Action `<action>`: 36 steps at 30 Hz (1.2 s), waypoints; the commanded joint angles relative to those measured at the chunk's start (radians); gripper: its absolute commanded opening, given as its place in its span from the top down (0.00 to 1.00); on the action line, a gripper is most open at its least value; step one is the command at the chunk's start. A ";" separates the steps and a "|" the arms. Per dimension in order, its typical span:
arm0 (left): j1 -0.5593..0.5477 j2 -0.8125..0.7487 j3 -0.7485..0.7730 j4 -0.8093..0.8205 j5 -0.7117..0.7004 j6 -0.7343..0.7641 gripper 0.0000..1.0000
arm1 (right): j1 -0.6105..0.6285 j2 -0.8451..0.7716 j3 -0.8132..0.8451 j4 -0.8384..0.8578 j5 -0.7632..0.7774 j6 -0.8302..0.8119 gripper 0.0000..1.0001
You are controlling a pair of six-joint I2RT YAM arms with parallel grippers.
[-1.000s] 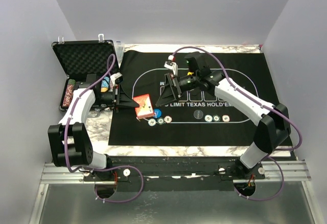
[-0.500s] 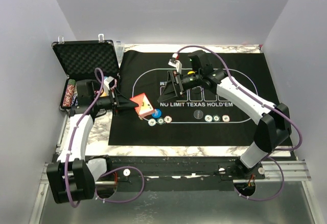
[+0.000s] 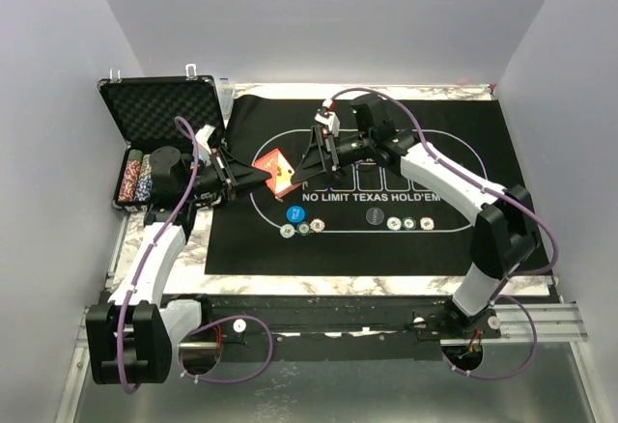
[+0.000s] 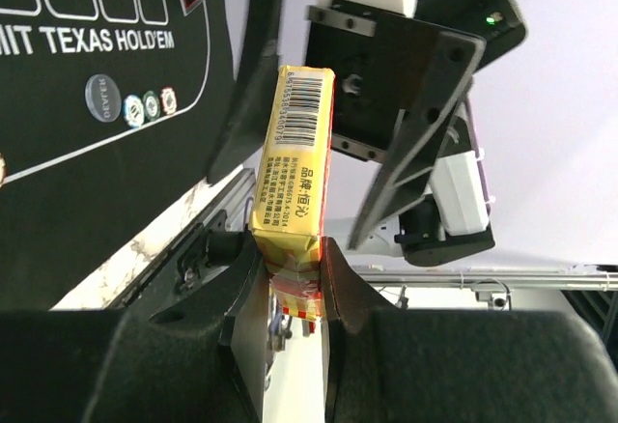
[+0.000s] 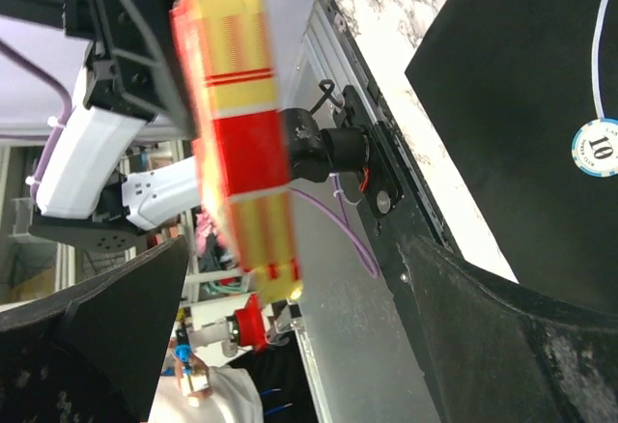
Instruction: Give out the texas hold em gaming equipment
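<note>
Left gripper (image 4: 292, 259) clamped tight on end of box (image 4: 294, 143). Box held mid-air above mat (image 3: 454, 239), free end offered toward right arm. Right gripper (image 3: 311, 160) jaws wide apart, straddling box, no contact evident; likely handover setup. Chips (image 3: 301, 227) lie on mat below.

Plain pale lilac-grey walls (image 3: 338, 17) enclose a white marble-patterned tabletop (image 3: 386, 285) on three sides; a silver aluminium rail (image 3: 570, 322) edges its near side.
</note>
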 commanded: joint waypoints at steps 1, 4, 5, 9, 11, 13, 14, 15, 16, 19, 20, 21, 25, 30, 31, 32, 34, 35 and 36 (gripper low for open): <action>-0.035 0.005 -0.010 0.181 -0.064 -0.108 1.00 | 0.006 0.058 0.034 0.065 0.002 0.082 0.00; -0.059 0.012 -0.012 0.216 -0.075 -0.130 1.00 | 0.012 0.087 0.072 0.103 -0.009 0.105 0.00; -0.066 0.013 -0.013 0.222 -0.080 -0.134 1.00 | 0.015 0.094 0.083 0.120 -0.022 0.114 0.02; -0.077 0.021 -0.026 0.240 -0.095 -0.156 1.00 | 0.043 0.101 0.082 0.161 -0.065 0.125 0.28; -0.078 0.024 -0.026 0.246 -0.096 -0.159 1.00 | 0.054 0.091 0.062 0.178 -0.086 0.132 0.47; -0.077 0.023 -0.022 0.247 -0.096 -0.157 1.00 | 0.056 0.082 0.044 0.189 -0.100 0.133 0.70; -0.077 0.025 -0.021 0.247 -0.096 -0.156 1.00 | 0.055 0.081 0.040 0.188 -0.107 0.128 0.82; -0.078 0.029 -0.017 0.248 -0.091 -0.158 0.99 | 0.056 0.077 0.041 0.184 -0.110 0.119 0.98; -0.078 0.039 -0.011 0.248 -0.074 -0.159 0.86 | 0.055 0.075 0.043 0.175 -0.111 0.110 0.99; -0.076 0.054 0.015 0.224 -0.019 -0.152 0.30 | 0.053 0.054 0.038 0.138 -0.091 0.060 0.99; -0.072 0.048 0.031 0.153 -0.008 -0.118 0.09 | 0.045 0.040 0.023 0.131 -0.087 0.052 0.99; -0.070 0.040 0.050 0.084 -0.002 -0.081 0.02 | 0.037 0.025 -0.002 0.131 -0.084 0.050 0.99; -0.039 0.023 0.081 -0.125 -0.013 0.029 0.02 | 0.007 -0.039 -0.083 0.097 -0.075 0.023 0.99; -0.025 0.018 0.159 -0.456 -0.135 0.198 0.02 | -0.012 -0.089 -0.122 0.047 -0.065 -0.031 0.99; -0.025 0.019 0.171 -0.486 -0.149 0.230 0.02 | -0.014 -0.096 -0.124 0.031 -0.062 -0.042 0.99; -0.025 0.019 0.178 -0.499 -0.151 0.250 0.02 | -0.014 -0.103 -0.127 0.020 -0.060 -0.051 0.99; -0.025 0.021 0.184 -0.514 -0.153 0.263 0.02 | -0.016 -0.114 -0.137 0.001 -0.058 -0.070 0.99; -0.025 0.021 0.183 -0.512 -0.145 0.263 0.02 | -0.015 -0.119 -0.142 -0.012 -0.059 -0.086 0.99; 0.001 0.021 0.181 -0.500 -0.133 0.262 0.02 | -0.016 -0.125 -0.147 -0.023 -0.060 -0.101 0.99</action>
